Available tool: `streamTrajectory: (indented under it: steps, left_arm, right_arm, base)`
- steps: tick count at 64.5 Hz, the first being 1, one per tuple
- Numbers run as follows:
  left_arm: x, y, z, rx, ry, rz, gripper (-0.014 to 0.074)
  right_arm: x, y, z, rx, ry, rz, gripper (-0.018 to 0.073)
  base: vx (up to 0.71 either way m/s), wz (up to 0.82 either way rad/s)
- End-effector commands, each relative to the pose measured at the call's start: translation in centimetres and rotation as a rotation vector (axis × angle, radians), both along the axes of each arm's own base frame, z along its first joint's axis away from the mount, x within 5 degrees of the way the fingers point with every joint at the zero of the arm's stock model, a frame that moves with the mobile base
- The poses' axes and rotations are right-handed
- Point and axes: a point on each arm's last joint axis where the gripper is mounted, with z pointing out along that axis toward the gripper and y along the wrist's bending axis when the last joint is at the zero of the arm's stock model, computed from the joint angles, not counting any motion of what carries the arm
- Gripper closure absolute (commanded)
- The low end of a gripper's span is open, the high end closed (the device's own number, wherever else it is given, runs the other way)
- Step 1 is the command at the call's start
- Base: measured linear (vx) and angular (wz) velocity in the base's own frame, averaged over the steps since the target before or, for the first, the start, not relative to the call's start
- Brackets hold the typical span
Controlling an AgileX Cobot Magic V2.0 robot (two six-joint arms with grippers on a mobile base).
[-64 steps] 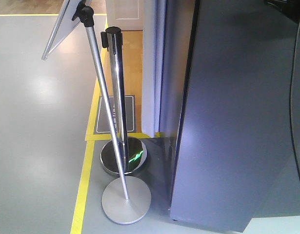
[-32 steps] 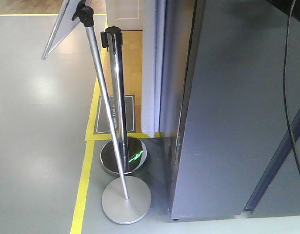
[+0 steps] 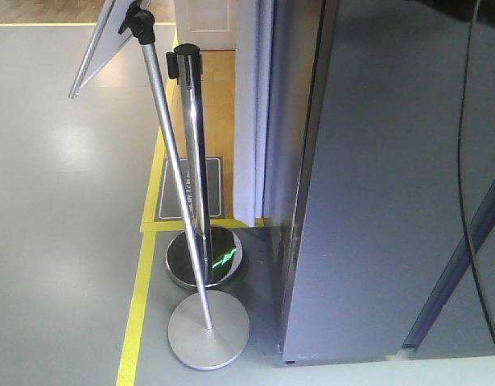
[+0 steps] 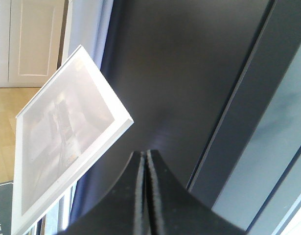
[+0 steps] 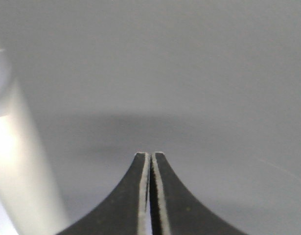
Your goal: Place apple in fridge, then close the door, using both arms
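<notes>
The fridge (image 3: 368, 201) fills the right half of the front view as a tall dark grey-blue slab standing on the floor. A dark blue edge strip (image 3: 460, 257) runs slantwise at its right, with a lighter grey panel beyond it. I cannot tell where the door ends and the cabinet begins. My left gripper (image 4: 147, 152) is shut and empty, pointing at the dark fridge panel (image 4: 189, 73). My right gripper (image 5: 151, 154) is shut and empty, close to a plain grey surface (image 5: 189, 73). A thin black cable (image 3: 463, 161) hangs at the right. The apple is out of view.
A tilted sign stand (image 3: 162, 161) with a round grey base (image 3: 208, 330) and a chrome stanchion post (image 3: 192, 145) stand just left of the fridge. The white sign board (image 4: 67, 137) is near my left gripper. Yellow floor tape (image 3: 138, 305) runs along the left.
A second ago the dark slab reached the frame's right edge with a slanted bottom. It has swung away, the blue edge strip now shows, and the cable has shifted slightly.
</notes>
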Motion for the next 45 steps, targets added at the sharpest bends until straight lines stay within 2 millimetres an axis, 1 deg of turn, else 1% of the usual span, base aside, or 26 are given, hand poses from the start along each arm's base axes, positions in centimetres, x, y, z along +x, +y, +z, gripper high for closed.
streamTrajectory:
  steps: [1, 11, 18, 21, 27, 31, 36, 40, 44, 45]
  left_arm:
    - [-1.3, -0.2, 2.2, 0.008, -0.064, 0.010, 0.0603]
    - [-2.6, -1.0, 2.8, 0.021, -0.072, -0.058, 0.0603]
    - [-3.8, -1.5, 3.6, 0.033, -0.094, -0.088, 0.0603]
    - [-4.4, -1.7, 4.0, 0.039, -0.104, -0.101, 0.0603]
    - [-6.2, -2.4, 4.9, 0.058, -0.129, -0.153, 0.0603]
    - [-7.4, -2.8, 5.2, 0.067, -0.138, -0.180, 0.0603]
    - [-8.9, -3.2, 4.9, 0.065, -0.137, -0.173, 0.0603]
    - [-9.8, -3.3, 3.7, 0.053, -0.109, -0.162, 0.0603]
    - [-10.8, -3.5, 1.6, 0.034, -0.053, -0.156, 0.0603]
    - [-11.0, -3.6, 1.1, 0.029, -0.041, -0.153, 0.0603]
  right_arm:
    - [-4.3, 1.0, 4.9, -0.033, -0.079, 0.109, 0.0561]
    - [-8.4, 2.3, 7.1, -0.062, -0.069, 0.257, 0.0561]
    - [-10.8, 2.6, 8.2, -0.079, -0.085, 0.296, 0.0561]
    - [-11.9, 2.7, 8.4, -0.080, -0.091, 0.297, 0.0561]
    - [-13.8, 2.7, 7.7, -0.082, -0.078, 0.297, 0.0561]
    - [-15.6, 2.8, 6.9, -0.091, -0.069, 0.297, 0.0561]
    - [-17.3, 2.7, 5.0, -0.096, -0.038, 0.291, 0.0561]
    - [-18.9, 2.7, 3.5, -0.095, -0.015, 0.285, 0.0561]
    - [-20.8, 2.8, 1.9, -0.107, -0.001, 0.287, 0.0561]
    - [-21.2, 2.8, 1.2, -0.106, 0.014, 0.286, 0.0561]
  base:
    - [0.00, 0.00]
    - [0.00, 0.00]
    - [0.00, 0.00]
    - [0.00, 0.00]
    - [0.00, 0.00]
    - [0.00, 0.00]
    - [0.00, 0.00]
    - [0.00, 0.00]
    - [0.00, 0.00]
    - [0.00, 0.00]
